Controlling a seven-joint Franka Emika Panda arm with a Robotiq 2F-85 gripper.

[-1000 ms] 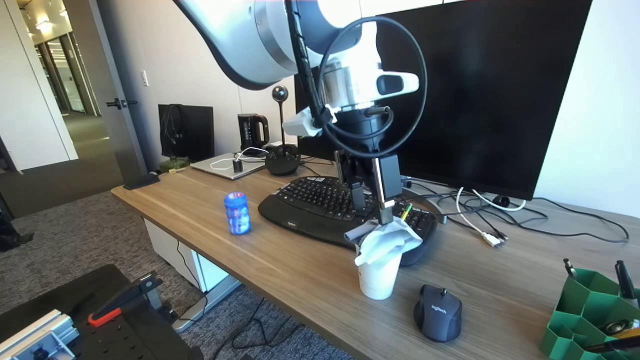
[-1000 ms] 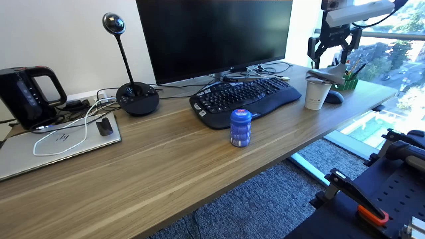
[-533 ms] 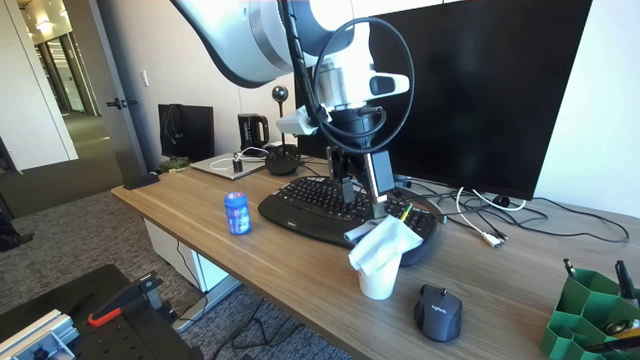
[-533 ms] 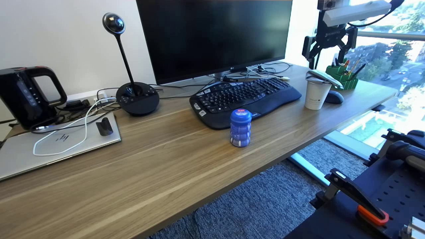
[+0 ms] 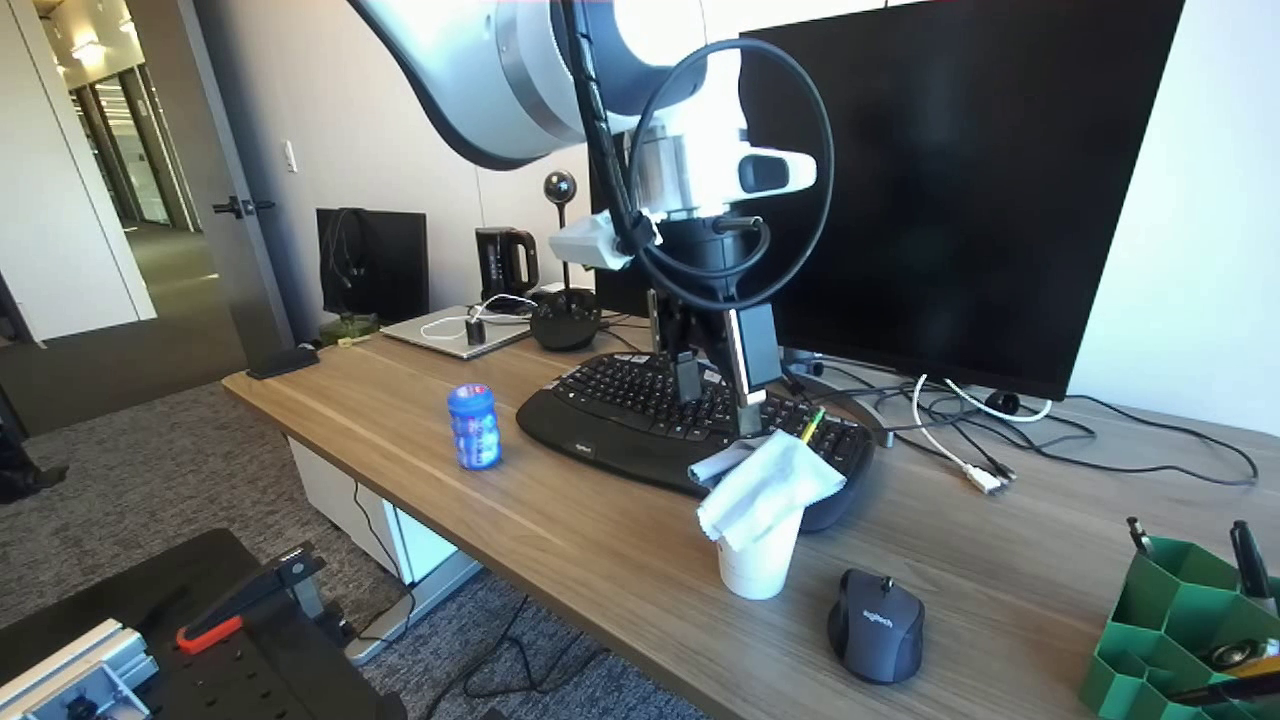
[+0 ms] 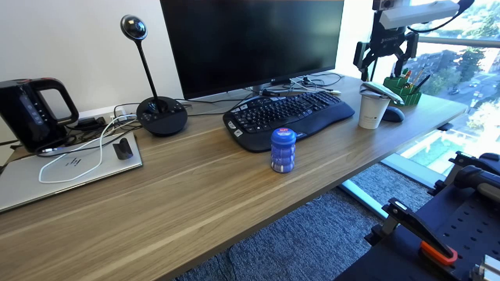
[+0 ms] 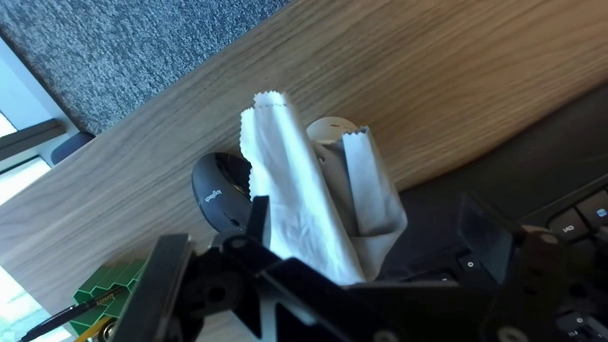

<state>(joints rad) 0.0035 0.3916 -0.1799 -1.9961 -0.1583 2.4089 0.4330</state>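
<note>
Clearly, both exterior views give me the upright side of the white cup (image 5: 757, 567), while my wrist view shows mostly the pale cloth (image 7: 299, 199) draped over it, its zigzag edges crisp only there. My arm (image 5: 535, 80) slopes from above, gripper (image 5: 717, 398) pointing downward near the cloth, jaws spread, holding nothing.

My wrist view sits right at the pincer (image 7: 366, 214), staring down at the cloth (image 7: 299, 213) below it, closest I get. In an exterior view I'm fairly near, peering down across the desk (image 5: 560, 510) with the monitor (image 5: 960, 200) behind the pincer. In an exterior view I'm well back from it, facing past it toward the window (image 6: 476, 89). Both exterior views share the keyboard (image 6: 289, 117) and, well apart from the pincer, the blue jar (image 6: 283, 150).
</note>
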